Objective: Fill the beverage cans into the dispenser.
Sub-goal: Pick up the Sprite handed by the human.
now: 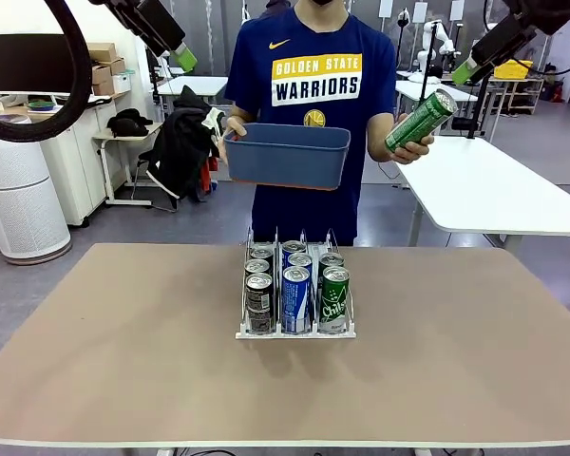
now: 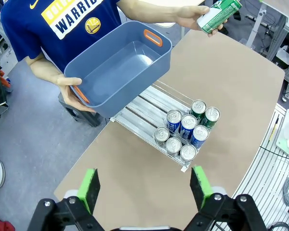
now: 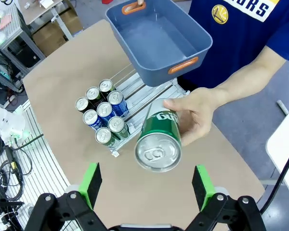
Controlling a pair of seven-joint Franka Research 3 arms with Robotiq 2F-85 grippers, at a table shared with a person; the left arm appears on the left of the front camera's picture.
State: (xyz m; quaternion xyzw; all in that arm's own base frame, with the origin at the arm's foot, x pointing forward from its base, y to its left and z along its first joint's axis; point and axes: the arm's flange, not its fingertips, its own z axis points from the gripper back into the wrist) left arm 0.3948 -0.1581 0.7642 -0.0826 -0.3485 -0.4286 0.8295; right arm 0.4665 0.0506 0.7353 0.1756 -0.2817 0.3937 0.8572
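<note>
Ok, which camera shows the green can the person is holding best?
The right wrist view: the green can is close and central, silver top and side both plain. The front view has it small and tilted in the person's hand. The left wrist view cuts it off at the top edge.

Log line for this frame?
left gripper: open, raised | right gripper: open, raised | person: holds green can, empty bin | dispenser: eight cans

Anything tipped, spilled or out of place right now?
Nothing stands out. The slim cans stand upright in the clear-and-white rack; the person's hand holds one green can tilted, beside the empty blue-grey plastic bin.
</note>
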